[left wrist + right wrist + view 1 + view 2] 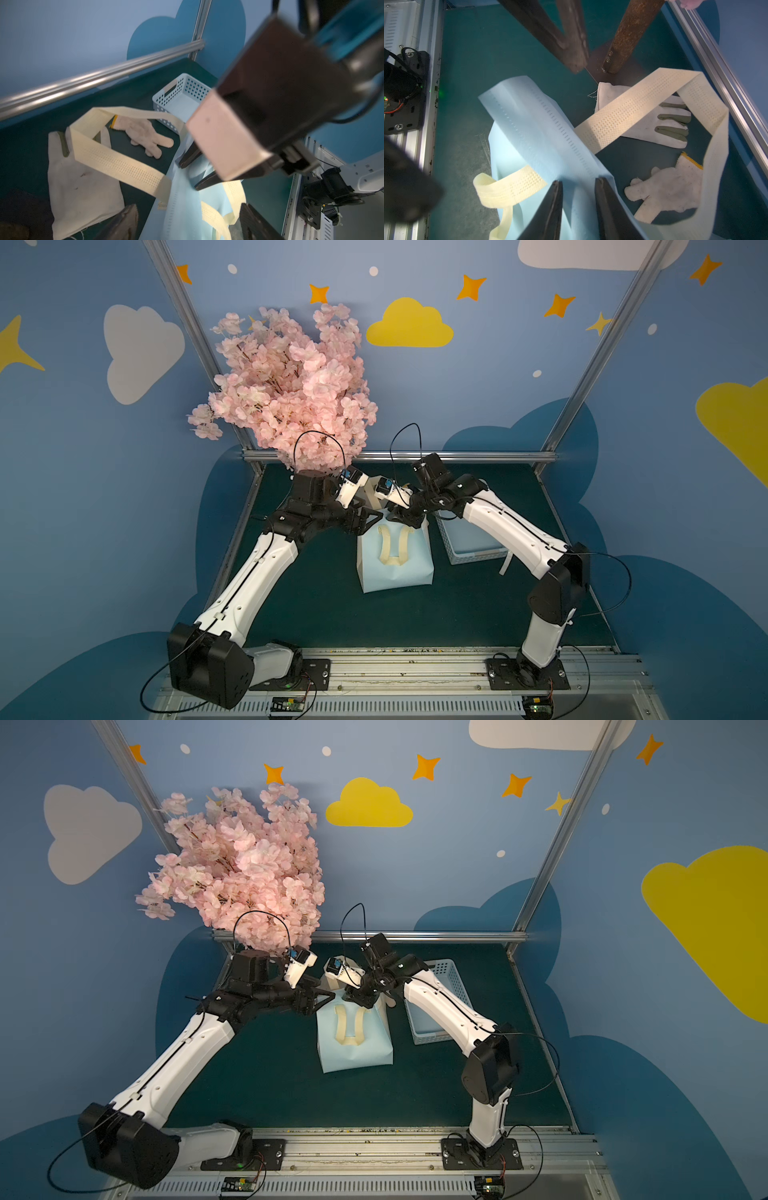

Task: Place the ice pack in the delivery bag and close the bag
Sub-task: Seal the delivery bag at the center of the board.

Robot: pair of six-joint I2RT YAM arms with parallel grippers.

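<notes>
left gripper [188, 207]: fingers blurred and cut by the edge, left wrist view.
right gripper [579, 181]: fingers cut by the edge in the right wrist view; its blurred body covers a corner of the basket [166, 97] behind it.
delivery bag [395, 576]: rim under both grippers hidden in both top views; inside not visible.
white glove [83, 187]: beside the left gripper, partly under the strap handle [116, 160].
</notes>
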